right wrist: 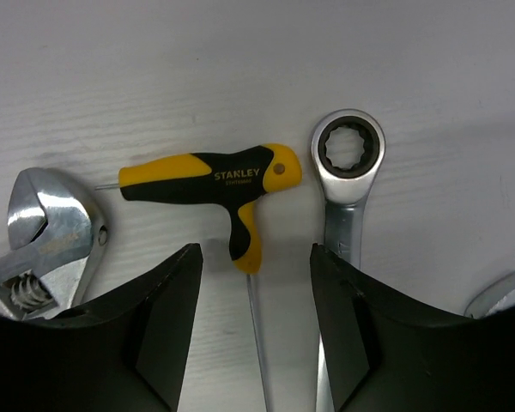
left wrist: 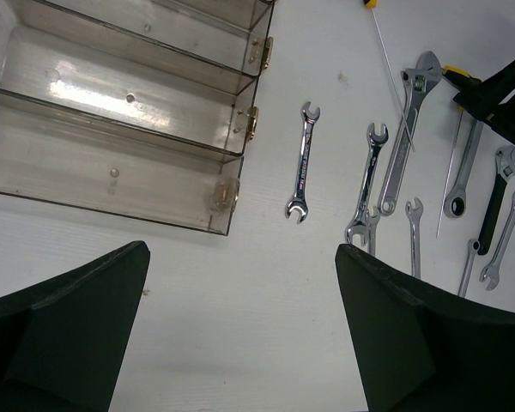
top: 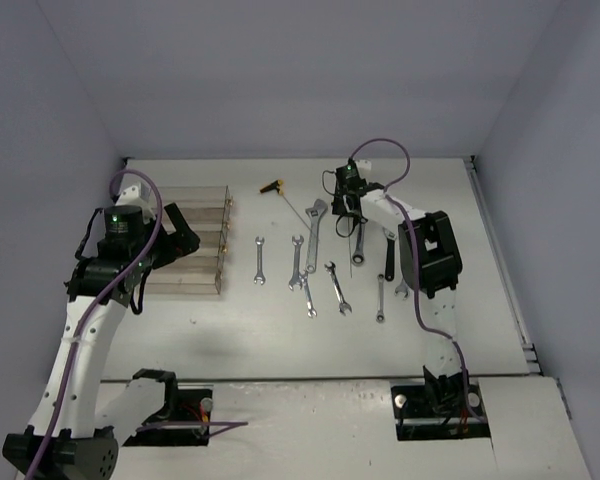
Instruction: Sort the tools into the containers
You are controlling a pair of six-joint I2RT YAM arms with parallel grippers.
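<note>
Down low over the table (top: 280, 340) with the right gripper (right wrist: 256, 275), jaws parted and set either side of the thin steel shaft (right wrist: 259, 352) of a yellow-and-black T-handle key (right wrist: 210, 176), touching neither side of it and clasping nothing. Just beyond the fingertips, that key's handle lying flat, crosswise to the jaws. Close on its right, a silver ring-ended wrench (right wrist: 348, 154), ring level with the handle and shank running back under the right finger (right wrist: 369, 343). On the other side, the head of a big adjustable wrench (right wrist: 47, 232), partly hidden by the left finger (right wrist: 137, 335). Further out in the top view, the rest of the tools spread flat across the middle of the table: a loose row of silver wrenches, a black-handled wrench (left wrist: 491, 206) among them, and a second yellow-handled key (top: 272, 186) nearer the back wall. Over at the left, hovering above bare table with the left gripper (left wrist: 240, 249), jaws spread wide and holding nothing. Ahead of it, the clear containers (left wrist: 232, 159), joined side by side, with one small open-ended wrench (left wrist: 301, 163) lying alone just beside their hinged end.
</note>
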